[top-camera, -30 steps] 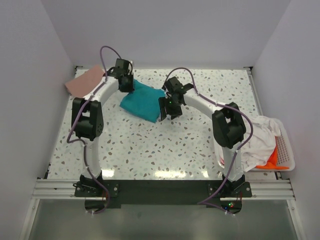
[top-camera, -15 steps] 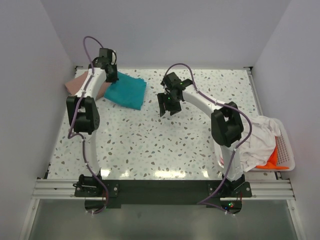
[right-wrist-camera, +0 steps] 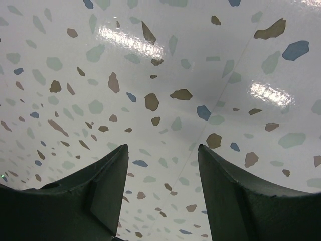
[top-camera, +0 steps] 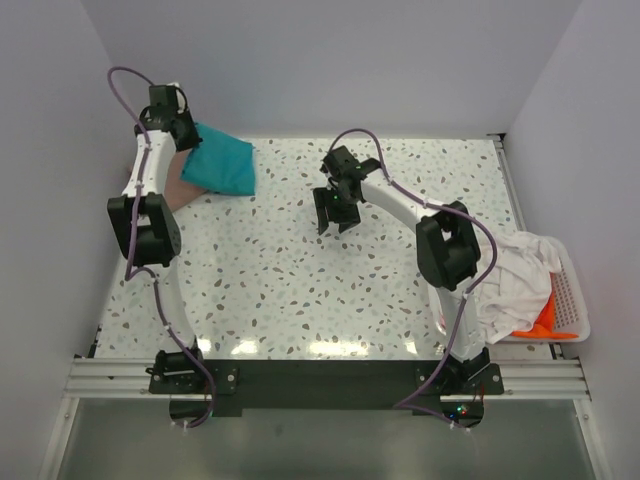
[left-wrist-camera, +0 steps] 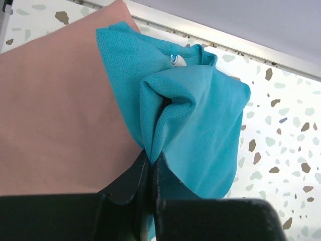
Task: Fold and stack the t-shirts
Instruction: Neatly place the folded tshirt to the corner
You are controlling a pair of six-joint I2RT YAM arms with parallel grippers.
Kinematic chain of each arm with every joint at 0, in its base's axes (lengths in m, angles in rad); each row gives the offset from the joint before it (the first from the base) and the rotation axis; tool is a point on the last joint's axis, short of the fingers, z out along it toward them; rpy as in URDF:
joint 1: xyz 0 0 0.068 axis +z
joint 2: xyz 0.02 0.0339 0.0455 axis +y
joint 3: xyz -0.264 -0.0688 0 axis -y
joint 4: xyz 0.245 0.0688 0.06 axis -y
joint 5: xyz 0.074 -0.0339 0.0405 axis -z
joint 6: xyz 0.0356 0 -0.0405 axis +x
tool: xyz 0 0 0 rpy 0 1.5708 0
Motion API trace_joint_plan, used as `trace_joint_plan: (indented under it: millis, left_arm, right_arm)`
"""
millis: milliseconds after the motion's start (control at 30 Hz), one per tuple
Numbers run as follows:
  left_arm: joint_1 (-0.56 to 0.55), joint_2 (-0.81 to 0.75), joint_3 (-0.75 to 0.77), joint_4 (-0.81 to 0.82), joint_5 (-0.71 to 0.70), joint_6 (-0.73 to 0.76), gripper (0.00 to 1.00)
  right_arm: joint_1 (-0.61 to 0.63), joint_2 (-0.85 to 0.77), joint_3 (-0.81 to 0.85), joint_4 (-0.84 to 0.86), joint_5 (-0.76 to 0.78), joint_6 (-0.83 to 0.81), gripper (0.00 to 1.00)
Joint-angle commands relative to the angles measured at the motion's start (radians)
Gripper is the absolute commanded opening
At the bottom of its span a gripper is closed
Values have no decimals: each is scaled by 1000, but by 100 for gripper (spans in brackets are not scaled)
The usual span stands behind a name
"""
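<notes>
My left gripper (top-camera: pixel 178 140) is shut on the folded teal t-shirt (top-camera: pixel 220 162) at the far left corner. In the left wrist view the gripper (left-wrist-camera: pixel 150 158) pinches a fold of the teal t-shirt (left-wrist-camera: pixel 200 115), which hangs partly over the flat dusty pink t-shirt (left-wrist-camera: pixel 55 115). The pink t-shirt (top-camera: pixel 178 190) shows only as a sliver beside my left arm in the top view. My right gripper (top-camera: pixel 335 218) is open and empty over bare table near the middle; the right wrist view (right-wrist-camera: pixel 163 148) shows only speckled tabletop between its fingers. A white t-shirt (top-camera: pixel 515 280) and an orange one (top-camera: pixel 548 318) lie in the basket.
The white slotted basket (top-camera: pixel 572 300) stands at the right edge of the table. Walls close in the table at the back and both sides. A metal rail (left-wrist-camera: pixel 225 40) runs along the table's far edge.
My left gripper has carried the teal t-shirt from the table's middle to the far left, over the pink t-shirt. My right gripper has stayed open and barely moved.
</notes>
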Motion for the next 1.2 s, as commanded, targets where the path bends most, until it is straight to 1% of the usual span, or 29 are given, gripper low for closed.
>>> trace_joint_plan:
  millis: [0,167,333,567,833,967,1167]
  left_arm:
    - [40,-34,51,81,45,-67,0]
    - [109,-31,51,84,79,-94,0]
    - [155,-40,45,101,126,-106,0]
    - [212,-58,1,114,119,-98,0]
    - [249,-95,-128,190,91,-110,0]
    - [264,-138,-257,278,45,-159,0]
    - [289,-155,-332,340,-2,-233,0]
  right_arm:
    - [6,3,48,1,-18,9,61]
    - [6,9,54,5,-26,10,61]
    - [6,11,50,17,-35,18,61]
    - [4,8,39,29,-46,30,61]
    - [7,-4,21,37,-49,36,61]
    - [7,-9,15,43,-47,41,61]
    - [10,-9,13,44,-46,46,61]
